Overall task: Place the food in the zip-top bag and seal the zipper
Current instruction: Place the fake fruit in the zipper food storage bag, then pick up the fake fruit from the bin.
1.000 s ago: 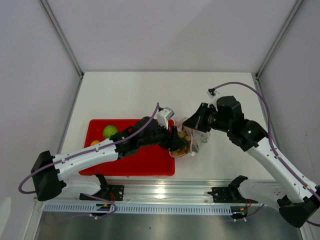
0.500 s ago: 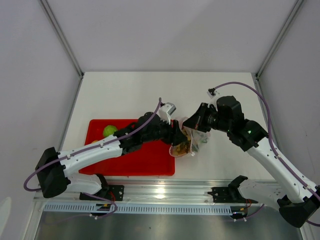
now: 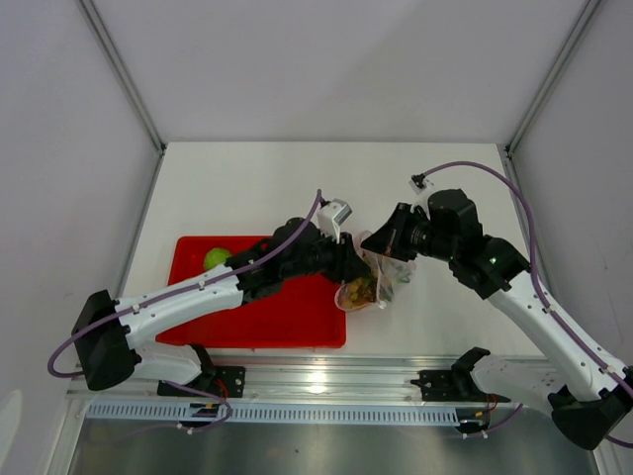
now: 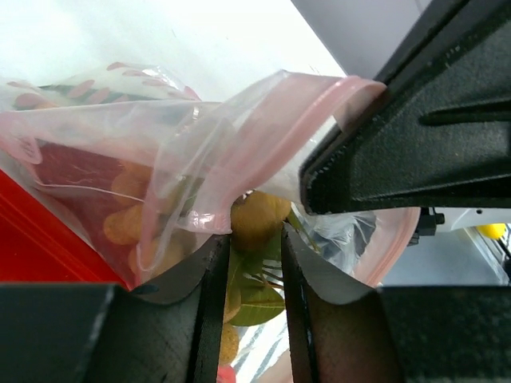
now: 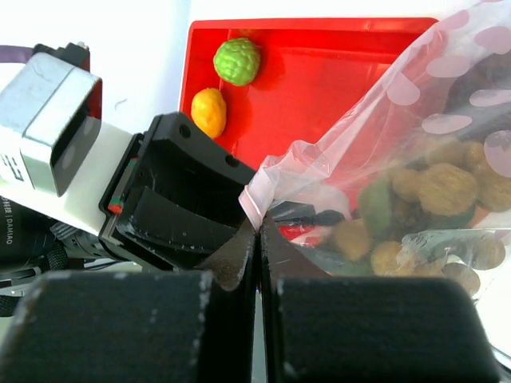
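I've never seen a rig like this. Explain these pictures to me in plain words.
These are two robot arms bolted at a table's near edge, each ending in a two-finger gripper. The overhead picture shows both: the left arm and the right arm. The other two pictures come from cameras on the wrists, so each shows its own fingers up close. On the white table lies a red tray with a green ball and a yellow-orange ball. At the tray's right edge is a clear zip-top bag holding tan balls and other food. The right gripper is shut on the bag's rim. The left gripper, jaws slightly apart, sits at its mouth.
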